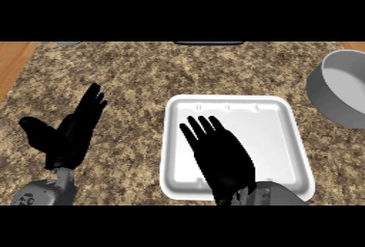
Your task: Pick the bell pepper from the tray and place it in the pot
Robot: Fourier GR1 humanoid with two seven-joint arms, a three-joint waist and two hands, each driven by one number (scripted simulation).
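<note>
Right hand (222, 161) open over tray (278, 125), empty, staged to grab — pepper unseen, maybe beneath; pot (333, 94) up-right of it. Left hand (71, 135) idle, open.

You see the tray (281, 144) lying flat on the desk, right of centre: white, square with rounded corners, raised rim, three small marks along its far edge. The pot (335, 96) stands beyond the tray's far right corner, apart from it: grey, round, cut by the view's edge.
</note>
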